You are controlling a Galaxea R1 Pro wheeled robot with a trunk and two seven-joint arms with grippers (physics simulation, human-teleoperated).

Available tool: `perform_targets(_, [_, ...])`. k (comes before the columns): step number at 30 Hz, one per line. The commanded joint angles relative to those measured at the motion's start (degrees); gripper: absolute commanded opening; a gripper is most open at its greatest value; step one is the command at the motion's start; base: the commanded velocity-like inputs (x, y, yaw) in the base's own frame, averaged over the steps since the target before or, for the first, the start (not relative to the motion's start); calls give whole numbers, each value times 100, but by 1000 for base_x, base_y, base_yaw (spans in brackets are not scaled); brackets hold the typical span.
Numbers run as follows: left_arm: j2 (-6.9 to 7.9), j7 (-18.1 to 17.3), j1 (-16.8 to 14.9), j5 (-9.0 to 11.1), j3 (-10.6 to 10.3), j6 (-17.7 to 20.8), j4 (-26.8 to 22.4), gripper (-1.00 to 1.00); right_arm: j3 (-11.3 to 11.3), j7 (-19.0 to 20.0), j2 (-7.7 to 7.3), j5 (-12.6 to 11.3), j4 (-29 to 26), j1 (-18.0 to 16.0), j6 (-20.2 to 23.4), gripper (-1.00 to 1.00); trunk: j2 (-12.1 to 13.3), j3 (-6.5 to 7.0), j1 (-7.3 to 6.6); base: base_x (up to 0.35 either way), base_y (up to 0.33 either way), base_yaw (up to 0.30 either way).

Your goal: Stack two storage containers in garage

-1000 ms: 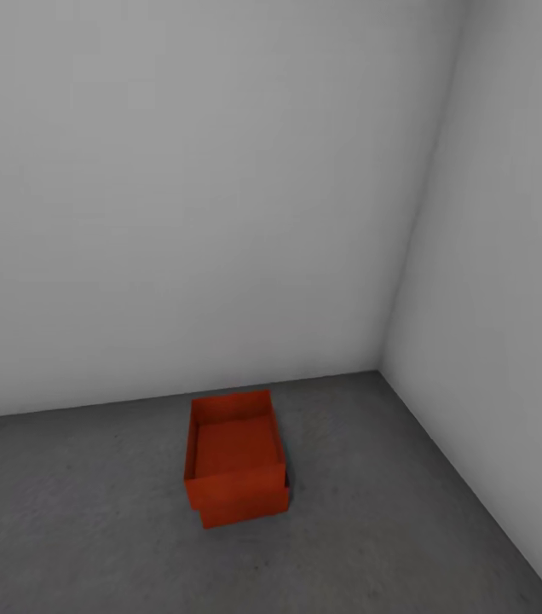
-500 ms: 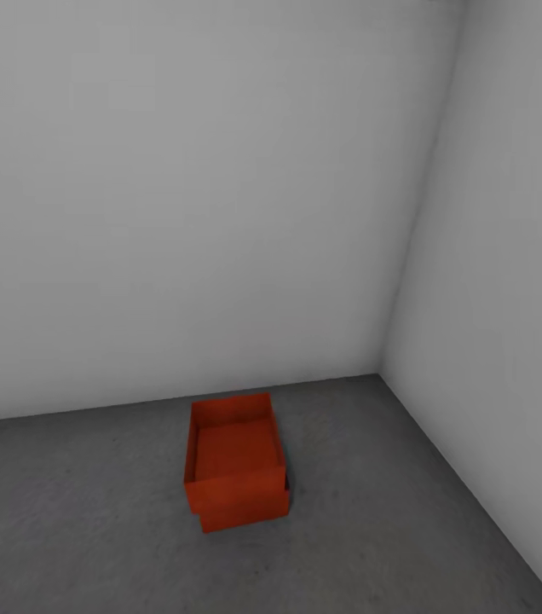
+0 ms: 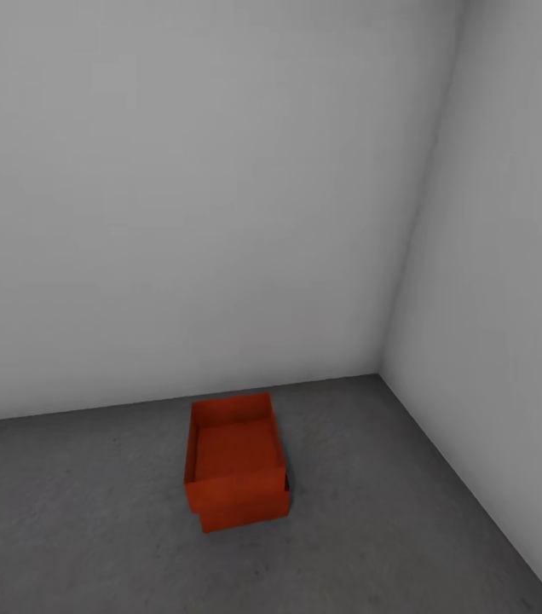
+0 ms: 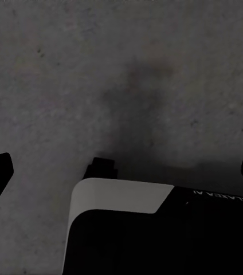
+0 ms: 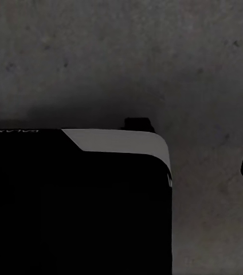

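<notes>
Two storage containers (image 3: 235,460) sit stacked on the garage floor (image 3: 92,512), looks finished. Left gripper (image 4: 121,169) fingers are spread wide; right, can't tell.

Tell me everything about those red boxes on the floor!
The two storage containers are red-orange, plastic-looking open bins with low straight walls, one stacked on the other. The top one is empty and sits a little askew, so the bottom one's front edge peeks out below. They rest on the grey concrete floor near the pale walls' corner. Nothing else touches them.
</notes>
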Motion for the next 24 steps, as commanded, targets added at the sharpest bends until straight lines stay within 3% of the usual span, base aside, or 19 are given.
perform_targets(1, [0,19,-3,45,-44,9,-4,100,48,-10,5,-50,10,-5,-23,100,-4,-6,0,0,0,0])
perform_targets(24, [3,19,-3,21,-44,5,-7,100,48,-12,9,-49,10,-5,-24,100,-4,-6,0,0,0,0])
